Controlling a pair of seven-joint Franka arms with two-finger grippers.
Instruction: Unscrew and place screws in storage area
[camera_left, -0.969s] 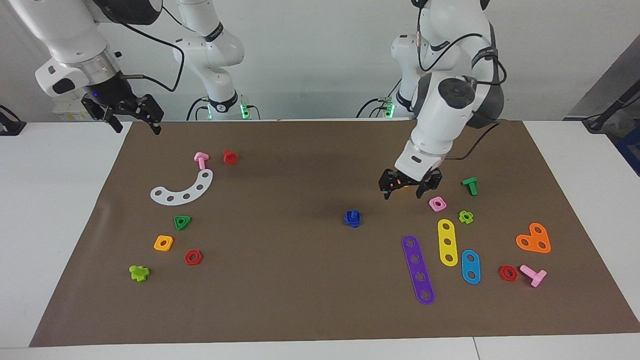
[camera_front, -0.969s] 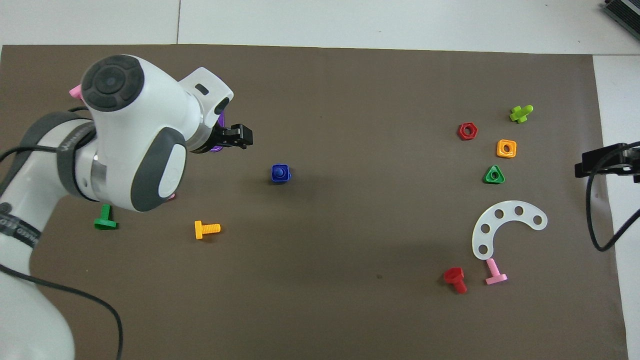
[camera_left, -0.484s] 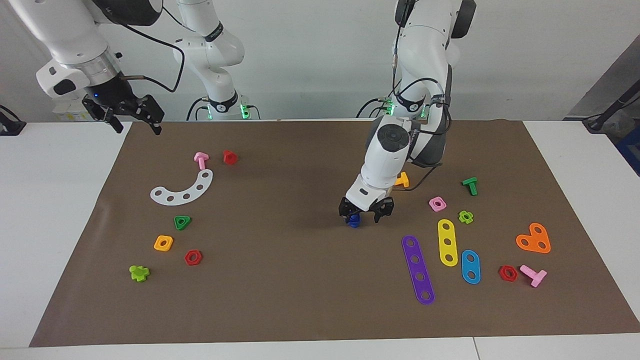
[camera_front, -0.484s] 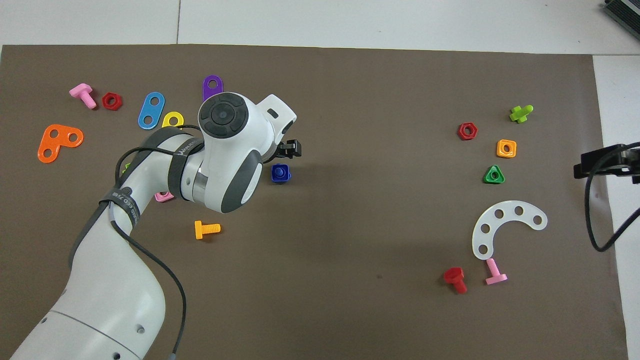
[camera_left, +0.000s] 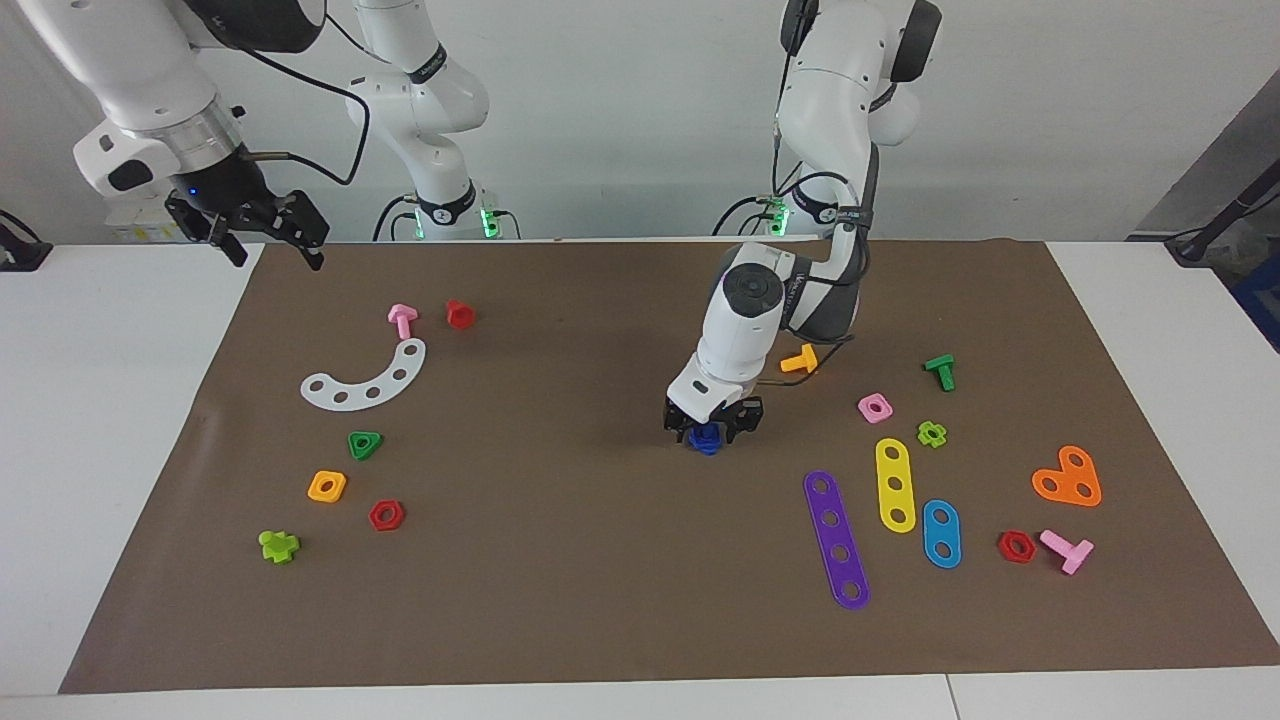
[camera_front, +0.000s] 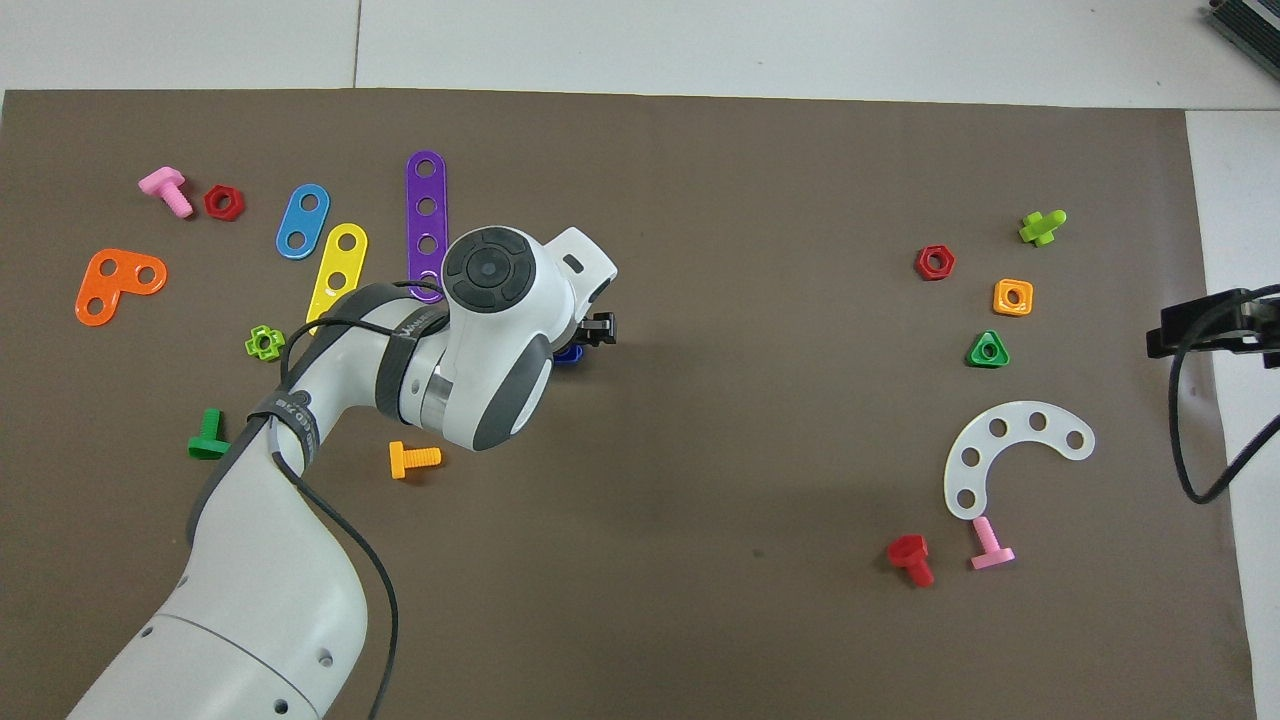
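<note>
The blue screw (camera_left: 706, 438) stands head-down in the middle of the brown paper mat (camera_left: 600, 560), with a blue square nut on its stem. My left gripper (camera_left: 708, 426) is low over it, open, with one finger on each side of the blue piece. In the overhead view the arm's wrist hides most of the screw and only a blue sliver (camera_front: 570, 353) shows beside the left gripper (camera_front: 585, 340). My right gripper (camera_left: 268, 238) waits open, raised over the mat's edge at the right arm's end; it also shows in the overhead view (camera_front: 1190, 330).
An orange bolt (camera_left: 801, 360), a pink nut (camera_left: 875, 407), a green bolt (camera_left: 940, 371) and purple (camera_left: 836, 540), yellow and blue strips lie toward the left arm's end. A white arc plate (camera_left: 368, 378), red and pink bolts and several nuts lie toward the right arm's end.
My left gripper moved from over one end of the purple strip to the mat's middle and came down around the blue screw. The right arm has not moved.
</note>
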